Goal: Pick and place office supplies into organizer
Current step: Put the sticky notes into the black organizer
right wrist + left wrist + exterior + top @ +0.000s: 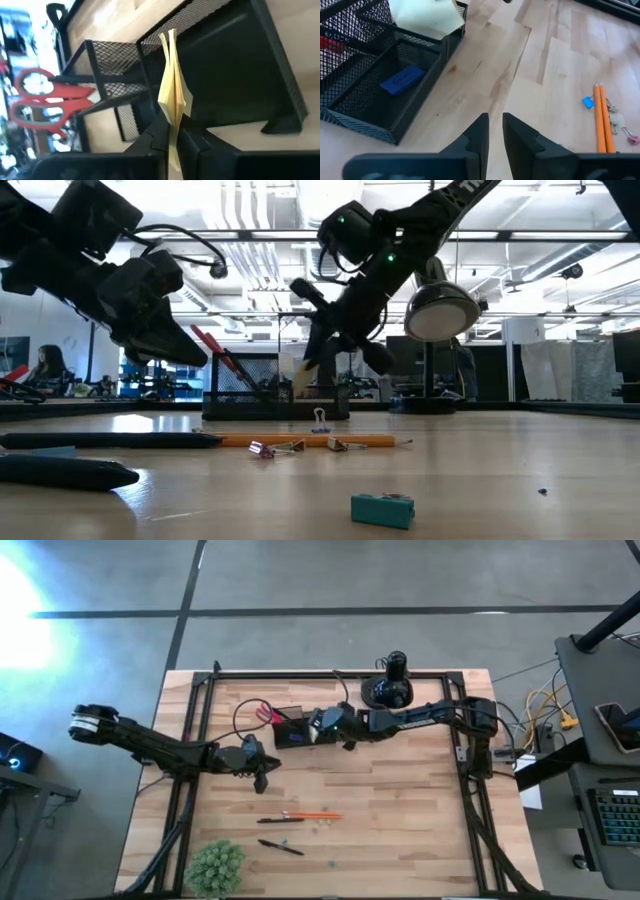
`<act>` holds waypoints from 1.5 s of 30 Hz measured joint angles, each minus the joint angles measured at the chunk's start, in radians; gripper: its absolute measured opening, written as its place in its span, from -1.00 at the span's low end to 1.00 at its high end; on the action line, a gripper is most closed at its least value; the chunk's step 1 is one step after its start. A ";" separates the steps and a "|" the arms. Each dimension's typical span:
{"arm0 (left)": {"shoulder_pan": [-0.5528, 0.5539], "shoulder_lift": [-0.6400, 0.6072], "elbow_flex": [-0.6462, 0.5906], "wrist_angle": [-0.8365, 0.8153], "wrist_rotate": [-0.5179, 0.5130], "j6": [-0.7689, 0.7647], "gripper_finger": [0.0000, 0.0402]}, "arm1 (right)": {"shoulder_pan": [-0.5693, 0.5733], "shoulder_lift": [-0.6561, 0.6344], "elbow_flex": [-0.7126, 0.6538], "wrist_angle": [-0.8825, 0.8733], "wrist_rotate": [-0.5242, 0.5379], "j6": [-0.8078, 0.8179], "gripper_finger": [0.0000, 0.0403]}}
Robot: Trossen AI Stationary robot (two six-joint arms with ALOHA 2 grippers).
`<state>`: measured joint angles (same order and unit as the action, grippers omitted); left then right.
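Right gripper point(172, 131) clenched on thin yellow paper sticky-note pad point(172, 87), held edge-on just above black wire-mesh organizer point(235, 65). Red-handled scissors point(42, 100) stand in organizer's tall cup; blue eraser point(402, 80) lies in low tray. Left gripper point(495, 132), at organizer's 7 o'clock, nearly closed, empty. Orange pencil point(315, 815), black pens point(281, 847), fuzzy green ball point(215, 867) lie toward 6 o'clock.

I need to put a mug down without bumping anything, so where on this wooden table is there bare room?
Bare wood lies right of the orange pencil out to the light wooden table edge, and between the arms and the pencil row. It is crowded at the black mesh organizer, where the right gripper holds the yellow sticky-note pad, and near the green fuzzy plant ball.
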<state>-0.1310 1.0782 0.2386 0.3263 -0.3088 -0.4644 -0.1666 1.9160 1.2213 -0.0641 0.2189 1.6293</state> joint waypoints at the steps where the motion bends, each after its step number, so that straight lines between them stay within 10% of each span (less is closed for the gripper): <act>1: 0.000 0.000 0.000 0.001 0.000 0.000 -0.80 | -0.010 0.000 0.000 -0.003 -0.018 -0.024 -0.94; 28: 0.000 0.000 -0.001 0.003 -0.003 0.002 -0.80 | -0.014 -0.021 0.233 -0.609 -0.147 -0.384 -0.05; 34: 0.000 0.000 -0.001 0.003 -0.002 0.002 -0.80 | 0.059 -0.020 0.348 -0.847 0.076 -0.535 -0.07; 45: 0.000 0.000 -0.001 0.002 -0.001 0.002 -0.80 | 0.003 -0.018 0.228 -0.768 0.042 -0.562 -0.30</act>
<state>-0.1310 1.0782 0.2379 0.3284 -0.3094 -0.4629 -0.1638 1.8981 1.4497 -0.8319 0.2611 1.0675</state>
